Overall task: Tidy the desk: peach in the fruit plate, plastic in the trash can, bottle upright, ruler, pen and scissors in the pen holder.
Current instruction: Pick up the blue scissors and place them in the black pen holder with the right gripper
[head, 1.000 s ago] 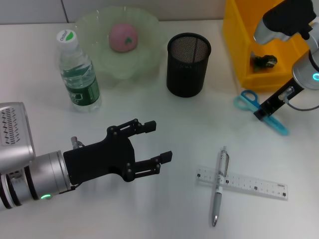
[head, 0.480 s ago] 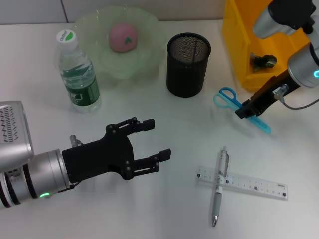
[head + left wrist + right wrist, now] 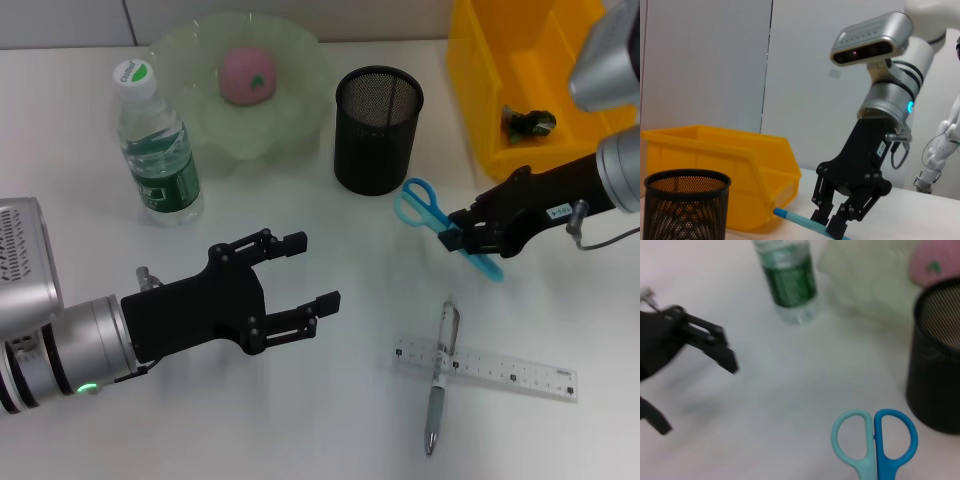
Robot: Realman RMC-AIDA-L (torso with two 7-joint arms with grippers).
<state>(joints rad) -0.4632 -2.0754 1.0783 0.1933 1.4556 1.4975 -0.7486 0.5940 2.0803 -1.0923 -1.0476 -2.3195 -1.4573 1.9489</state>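
My right gripper (image 3: 466, 238) is shut on the blades of the blue scissors (image 3: 424, 208). It holds them above the table just right of the black mesh pen holder (image 3: 378, 128), handles (image 3: 875, 441) toward the holder. In the left wrist view the same gripper (image 3: 836, 222) clamps the blue blade (image 3: 796, 218). The pen (image 3: 440, 385) lies across the clear ruler (image 3: 485, 368) at the front. A pink peach (image 3: 247, 75) sits in the green fruit plate (image 3: 290, 120). The bottle (image 3: 155, 150) stands upright. Dark plastic (image 3: 528, 123) lies in the yellow trash can (image 3: 480, 90). My left gripper (image 3: 300, 285) hovers open at the front left.
The pen holder (image 3: 685, 210) stands in front of the yellow bin (image 3: 725, 165) in the left wrist view. Bare white table lies between the left gripper and the pen and ruler.
My right gripper has carried the scissors leftward from beside the yellow bin toward the pen holder. The left arm has hardly moved.
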